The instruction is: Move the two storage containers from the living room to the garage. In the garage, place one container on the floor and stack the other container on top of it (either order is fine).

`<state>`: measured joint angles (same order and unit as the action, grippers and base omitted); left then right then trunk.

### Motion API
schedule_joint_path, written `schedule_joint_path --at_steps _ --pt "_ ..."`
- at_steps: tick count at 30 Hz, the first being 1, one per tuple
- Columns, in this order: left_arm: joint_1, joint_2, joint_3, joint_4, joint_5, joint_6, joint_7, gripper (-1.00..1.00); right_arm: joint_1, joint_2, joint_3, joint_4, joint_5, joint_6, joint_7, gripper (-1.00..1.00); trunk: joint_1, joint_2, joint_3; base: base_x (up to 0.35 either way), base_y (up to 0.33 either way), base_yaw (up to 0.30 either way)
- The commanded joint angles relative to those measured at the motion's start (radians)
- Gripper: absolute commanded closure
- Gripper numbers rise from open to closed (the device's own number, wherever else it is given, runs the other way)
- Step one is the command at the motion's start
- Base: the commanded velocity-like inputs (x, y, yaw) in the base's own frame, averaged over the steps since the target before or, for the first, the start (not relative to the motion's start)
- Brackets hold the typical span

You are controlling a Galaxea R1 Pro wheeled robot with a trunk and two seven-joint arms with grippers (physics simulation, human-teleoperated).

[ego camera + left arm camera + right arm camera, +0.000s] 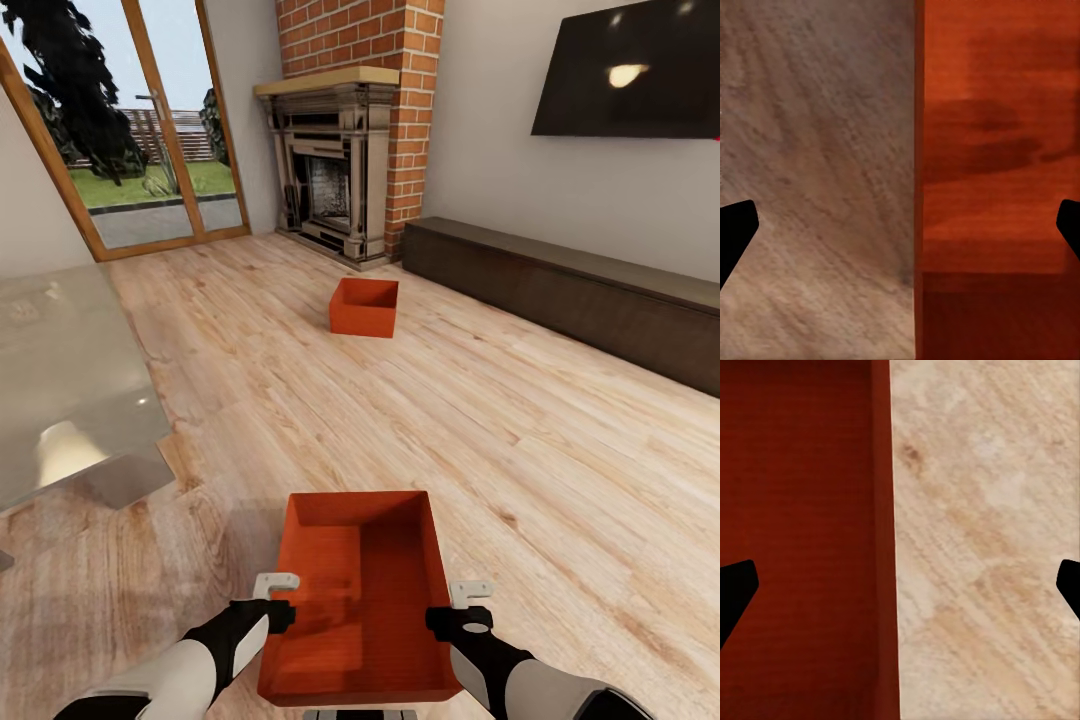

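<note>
One orange-red storage container (360, 600) sits on the light wood-plank floor of the living room, just in front of me. My left gripper (277, 598) hangs over its left wall and my right gripper (458, 606) over its right wall. In the left wrist view the left gripper (900, 232) is open, its fingers wide apart astride the container wall (919, 150). The right gripper (900, 592) is likewise open astride the other wall (883, 510). The second storage container (364, 306) stands farther off, near the fireplace.
A glass table (60, 390) fills the left side. A red-brick fireplace (335, 170) stands at the back, a long dark low cabinet (570, 290) runs along the right wall under a black screen (630, 70). Glass doors (150, 130) are at the back left.
</note>
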<state>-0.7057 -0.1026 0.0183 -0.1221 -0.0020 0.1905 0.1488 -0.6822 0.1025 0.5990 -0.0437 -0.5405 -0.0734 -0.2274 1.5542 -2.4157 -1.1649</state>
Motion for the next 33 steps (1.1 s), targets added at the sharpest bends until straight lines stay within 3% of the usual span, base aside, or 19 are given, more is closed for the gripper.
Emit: schedule_joint_path --at_steps 1,10,15,23,30,33 --pt "0.0 0.0 0.002 -0.002 0.0 0.006 0.003 -1.0 0.0 0.0 0.009 0.001 -0.011 -0.004 -0.003 -1.0 0.0 0.0 -0.001 0.0 0.0 0.0" --pt "0.0 -0.001 0.001 -0.002 0.0 0.006 0.003 -1.0 0.0 0.0 0.009 0.001 -0.011 -0.003 -0.003 -1.0 0.0 0.0 -0.001 0.0 0.0 0.0" --pt "0.0 -0.002 0.0 -0.001 -0.001 0.007 0.003 -1.0 0.0 0.0 0.009 0.0 -0.01 -0.004 -0.003 -1.0 0.019 -0.035 -0.016 0.0 0.0 0.0" --pt "0.0 -0.002 0.0 -0.001 -0.001 0.007 0.003 -1.0 0.0 -0.001 0.009 -0.001 -0.01 -0.005 -0.003 -1.0 0.019 -0.035 -0.016 0.0 0.0 0.0" --pt "0.0 -0.002 0.0 -0.001 0.0 0.007 0.003 -1.0 0.0 -0.002 0.009 -0.001 -0.01 -0.005 -0.003 -1.0 0.046 -0.084 -0.038 0.0 0.0 0.0" --pt "0.0 -0.002 0.001 -0.001 0.0 0.007 0.003 -1.0 0.0 -0.003 0.009 -0.001 -0.01 -0.005 -0.003 -1.0 0.047 -0.085 -0.05 0.0 0.0 0.0"
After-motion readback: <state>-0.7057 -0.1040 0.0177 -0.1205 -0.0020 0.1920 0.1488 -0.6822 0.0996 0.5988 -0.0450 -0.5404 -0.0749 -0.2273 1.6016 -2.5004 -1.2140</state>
